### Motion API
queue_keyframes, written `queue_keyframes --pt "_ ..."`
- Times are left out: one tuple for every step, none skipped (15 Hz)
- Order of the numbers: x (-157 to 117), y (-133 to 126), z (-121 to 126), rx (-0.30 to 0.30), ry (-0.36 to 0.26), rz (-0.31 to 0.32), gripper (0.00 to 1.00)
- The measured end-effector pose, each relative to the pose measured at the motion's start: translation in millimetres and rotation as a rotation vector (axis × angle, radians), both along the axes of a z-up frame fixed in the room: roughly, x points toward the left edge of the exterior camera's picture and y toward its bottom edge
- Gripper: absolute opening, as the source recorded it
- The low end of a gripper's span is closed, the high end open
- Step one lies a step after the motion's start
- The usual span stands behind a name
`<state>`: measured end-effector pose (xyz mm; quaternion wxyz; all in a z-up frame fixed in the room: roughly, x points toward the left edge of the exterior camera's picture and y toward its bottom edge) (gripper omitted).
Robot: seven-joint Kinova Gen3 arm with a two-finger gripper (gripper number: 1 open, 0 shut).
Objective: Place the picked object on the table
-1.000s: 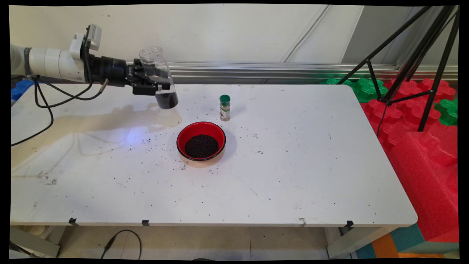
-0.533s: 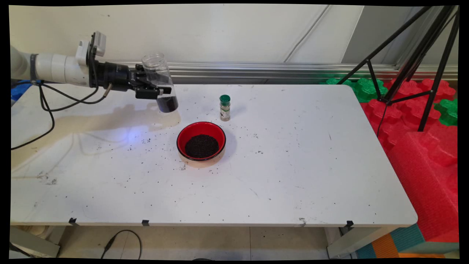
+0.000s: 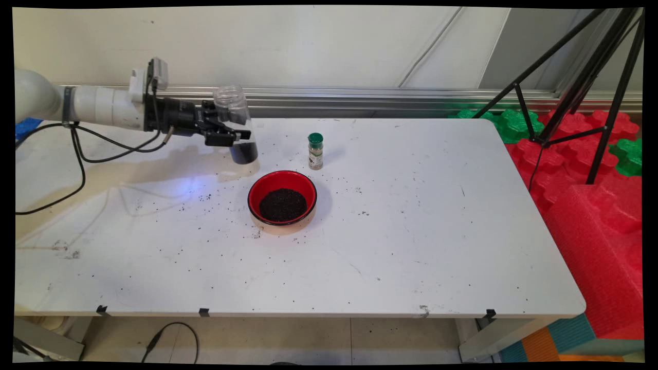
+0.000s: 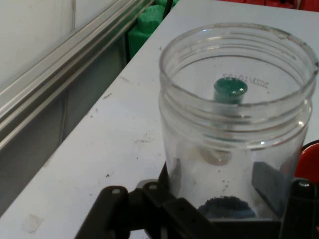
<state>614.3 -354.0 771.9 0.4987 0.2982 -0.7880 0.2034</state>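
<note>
Plainly, each line below names one part of the scene and then describes it.

Jar: a clear plastic jar (image 3: 237,125) with no lid, tilted slightly with its open mouth up and leaning toward the arm; a dark layer of small black grains sits in its bottom. It hangs just above the table's far left part, its base close to the surface; I cannot tell whether it touches.

Gripper: the black two-finger gripper (image 3: 230,134) reaches in level from the left and pinches the jar across its lower body, one finger (image 4: 269,182) showing through the clear wall in the hand view.

Bowl: a red bowl (image 3: 282,200) with a mound of the same black grains stands near the jar, toward the camera and a little to the right.

Spice bottle: a small bottle with a green cap (image 3: 315,150) stands upright to the right of the jar, apart from it and just beyond the bowl.

Table: a white table (image 3: 411,231) with loose black grains scattered over it, thickest around the bowl.

Risk of spill: the jar is open, so a further tilt could shed grains onto the table.

Risk of slip: the smooth round wall could turn or slide in the pinch.

Risk of knock: a sideways swing could strike the spice bottle or the bowl's rim.
</note>
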Motion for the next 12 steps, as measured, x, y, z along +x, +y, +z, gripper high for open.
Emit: queue_keyframes --pt "-1.3 -1.3 -2.1 0.003 -0.001 0.003 0.0" --pt "-3.6 -3.7 -5.2 0.008 -0.003 0.007 0.0" --pt "-5.3 -5.6 -7.2 0.011 -0.004 0.009 0.0" --pt "-7.6 -8.0 -9.9 0.014 -0.005 0.012 0.0" --pt "-10.1 -10.3 -13.0 0.019 -0.007 0.015 0.0" --pt "-12.4 -12.9 -15.9 0.023 -0.009 0.018 0.0" --pt "-13.7 -14.2 -17.6 0.025 -0.011 0.02 0.0" --pt "-15.6 -16.3 -19.9 0.028 -0.013 0.021 0.0" --pt "-17.2 -18.0 -22.1 0.031 -0.015 0.023 0.0" --pt "-18.7 -19.5 -24.5 0.034 -0.017 0.024 0.0" --pt "-20.3 -21.3 -26.7 0.037 -0.02 0.026 0.0" --pt "-21.3 -22.5 -28.5 0.039 -0.022 0.027 0.0"
